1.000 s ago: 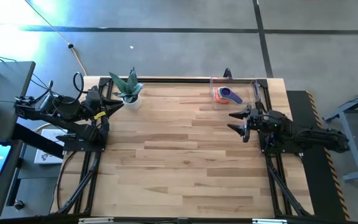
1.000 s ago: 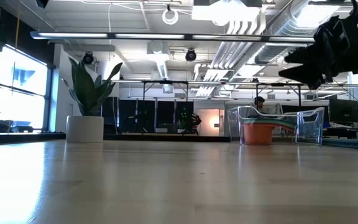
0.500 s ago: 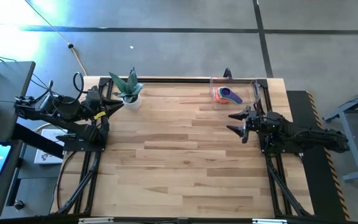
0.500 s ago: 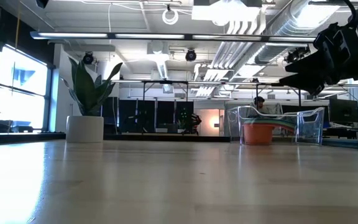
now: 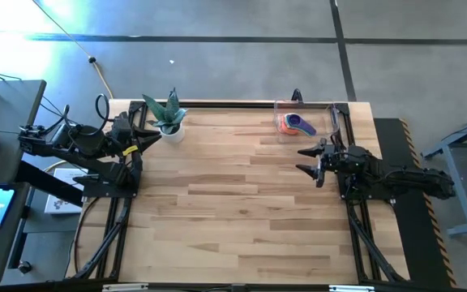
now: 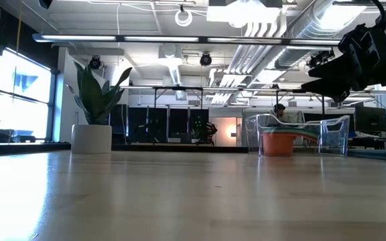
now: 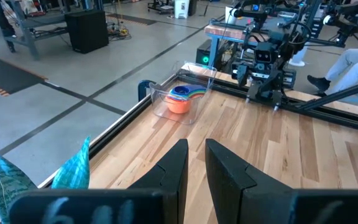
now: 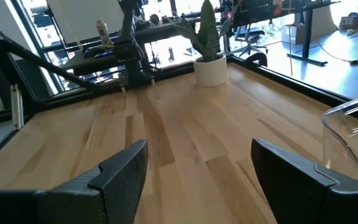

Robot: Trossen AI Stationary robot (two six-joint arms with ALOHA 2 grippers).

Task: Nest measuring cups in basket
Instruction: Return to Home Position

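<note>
Where the cups lie: the measuring cups (image 5: pixel 296 123) sit nested in one stack inside the basket (image 5: pixel 319 105), orange outermost and purple showing on top; the other colours show only as thin rims.
Basket's place: it stands on the counter (image 5: pixel 233 195) at the far edge, on the right arm's side, with the stack in the end nearer the counter's middle.
Right claw (image 5: pixel 302 159): fingers spread wide, gripping nothing; it hangs above the counter near the basket but apart from it, pointing toward the counter's middle.
Left claw (image 5: pixel 152 136): fingers drawn together with only a thin slit between them, gripping nothing; it is folded back at the counter's left edge, just beside the plant pot (image 5: pixel 173 132).
Pot's place: white and upright with green leaves, at the far edge on the left side, well apart from the basket.
</note>
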